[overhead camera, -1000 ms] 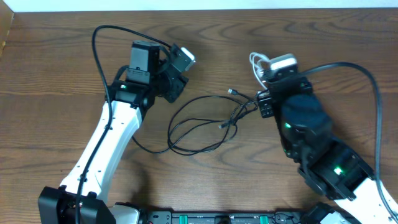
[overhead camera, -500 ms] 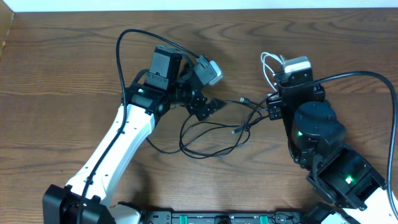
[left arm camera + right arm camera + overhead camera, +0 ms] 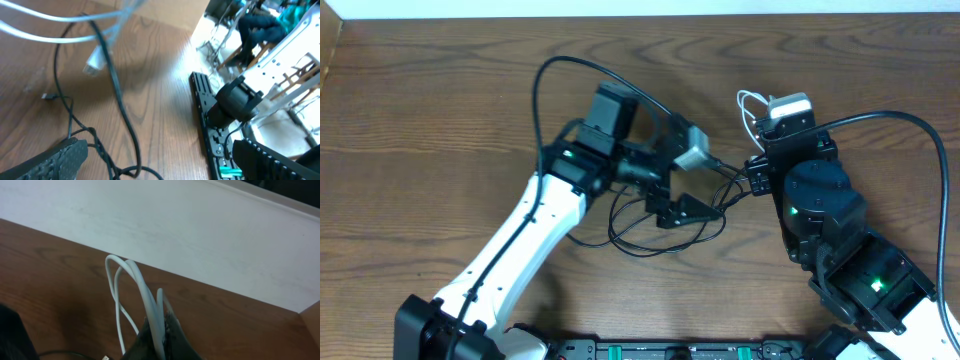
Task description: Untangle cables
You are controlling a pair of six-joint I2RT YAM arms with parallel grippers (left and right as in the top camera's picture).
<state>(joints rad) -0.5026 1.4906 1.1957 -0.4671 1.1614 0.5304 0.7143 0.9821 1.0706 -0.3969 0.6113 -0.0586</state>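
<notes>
Over the wooden worktop (image 3: 420, 120), left hand (image 3: 685, 210) is gaping above black cables (image 3: 630, 238), right hand (image 3: 159, 335) is clenching the white cable (image 3: 140, 285)

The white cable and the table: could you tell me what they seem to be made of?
The white cable looks like a smooth, glossy plastic sheath; it bends in soft loops. The table looks like wood or wood-look laminate, matte brown with visible grain; I cannot tell which.

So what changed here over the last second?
The left pincer swung across toward the right arm, over the black cables, and opened wide; it grips nothing. The black loops shifted slightly the same way. The right pincer stays shut on the white cable.
</notes>
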